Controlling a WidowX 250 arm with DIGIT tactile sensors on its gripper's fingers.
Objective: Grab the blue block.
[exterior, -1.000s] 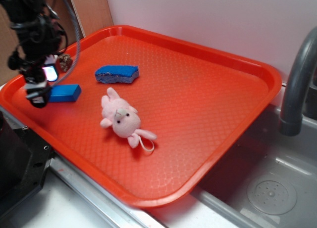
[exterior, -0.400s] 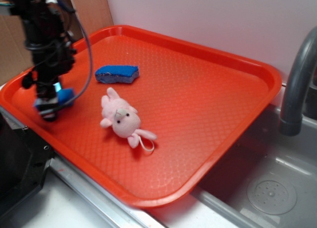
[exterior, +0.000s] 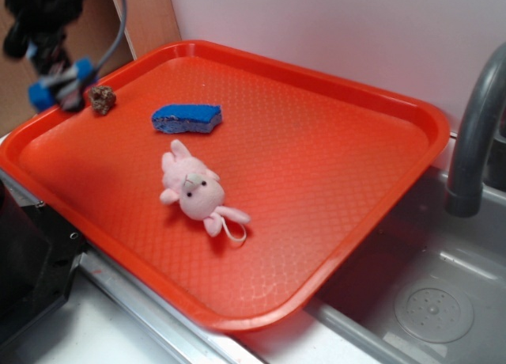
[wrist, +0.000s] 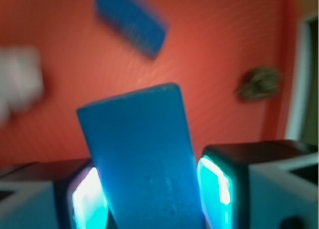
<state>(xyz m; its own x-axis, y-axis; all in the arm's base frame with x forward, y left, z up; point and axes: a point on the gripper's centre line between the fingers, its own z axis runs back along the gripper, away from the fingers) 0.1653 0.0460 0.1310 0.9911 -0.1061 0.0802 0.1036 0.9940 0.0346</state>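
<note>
Jaws clenched on the block (wrist: 142,159), one lit pad on each flank, is what our wrist view gives us: the smooth blue brick fills the centre of that frame, with the tray (wrist: 219,50) blurred far beneath it. What has changed within the last second is height. A moment ago the block lay on the tray at the left of the frame, and then we had our gripper (exterior: 57,85) down over it; now that spot is bare red plastic, and in the exterior view the block (exterior: 41,93) rides with us at the upper left of the frame, clear of the tray's left rim. The sponge (exterior: 186,117), the pink toy (exterior: 192,188) and the small brown lump (exterior: 101,100) have not shifted. We judge the grab itself accomplished, since the block is off the surface and travelling with us. Motion blur in both views suggests a quick lift, so the grip's security is our remaining concern.
</note>
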